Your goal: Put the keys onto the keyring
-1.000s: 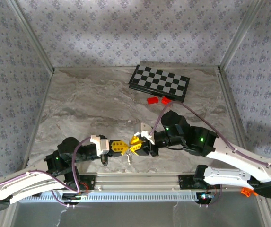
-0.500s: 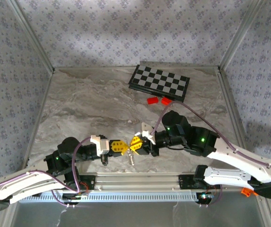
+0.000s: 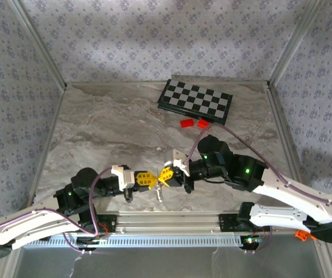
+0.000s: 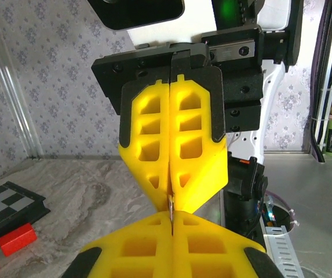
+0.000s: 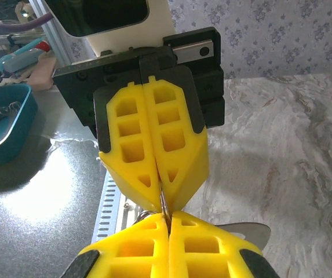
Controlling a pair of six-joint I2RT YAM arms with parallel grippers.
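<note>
The right gripper's (image 3: 163, 176) yellow fingers (image 4: 194, 145) have just pressed together, so it and the left gripper (image 3: 150, 179) now meet tip to tip. Each is clamped on a thin sliver of metal that is probably the keyring (image 5: 163, 204), though it is too slim to tell ring wire from key edge, and the keys (image 3: 159, 191) dangle just below that meeting point. This looks like the two-handed hold that threading calls for. The aluminium rail (image 3: 171, 223) lies close under the hanging keys, while the table (image 3: 108, 127) toward the checkerboard (image 3: 196, 101) and the red blocks (image 3: 187, 123) is well apart and leaves open room.
</note>
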